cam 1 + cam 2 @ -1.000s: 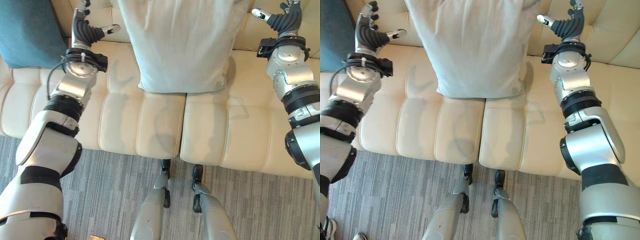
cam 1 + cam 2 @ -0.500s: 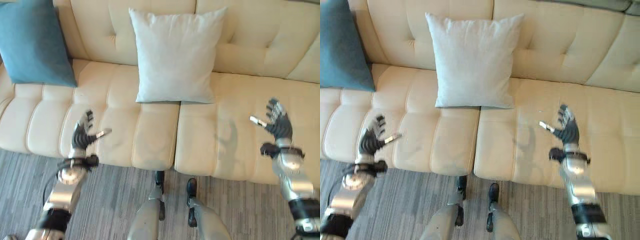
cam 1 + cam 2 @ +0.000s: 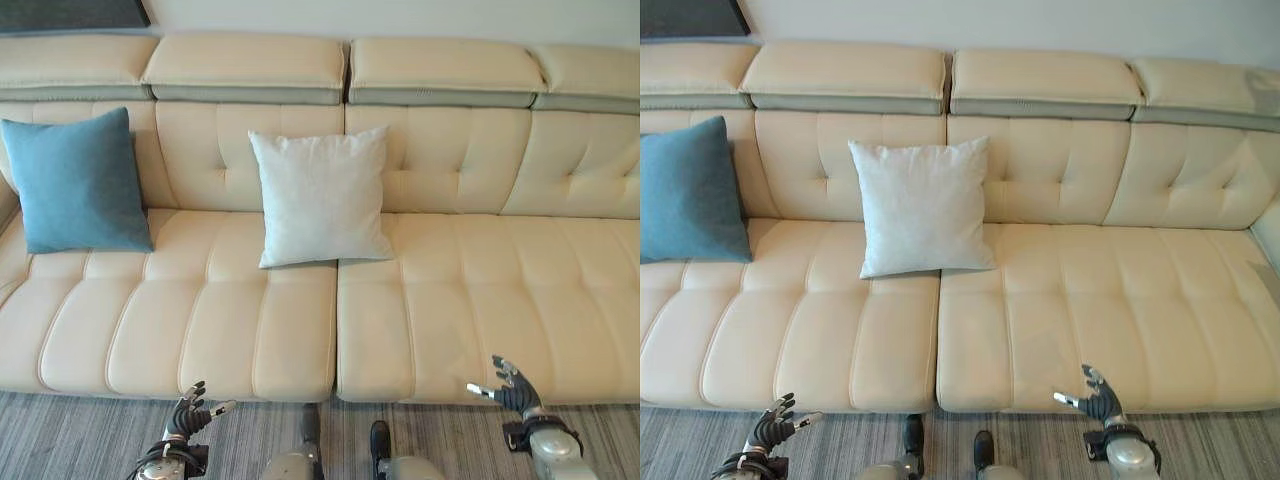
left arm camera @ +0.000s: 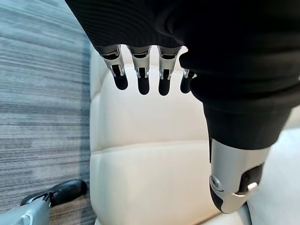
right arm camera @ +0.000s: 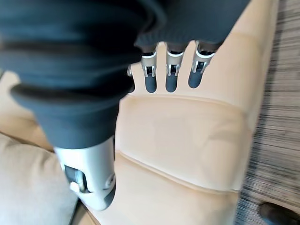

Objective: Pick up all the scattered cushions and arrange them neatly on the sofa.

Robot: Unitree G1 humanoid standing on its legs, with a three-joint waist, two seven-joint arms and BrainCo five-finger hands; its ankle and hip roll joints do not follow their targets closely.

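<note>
Two cushions, the blue cushion (image 3: 78, 182) at the sofa's (image 3: 480, 300) left end and the white cushion (image 3: 320, 196) near its middle, lean upright on the backrest so they look tidy, while the left hand (image 3: 190, 413) and right hand (image 3: 506, 385) hang relaxed and empty by the front edge.

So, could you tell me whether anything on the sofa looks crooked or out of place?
Nothing stands out. The blue cushion and the white cushion both lean upright against the sofa back. The left hand and right hand are open and hold nothing.

The sofa (image 3: 420, 300) is cut off at both sides. The teal cushion (image 3: 690, 190) is clipped by the edge.
</note>
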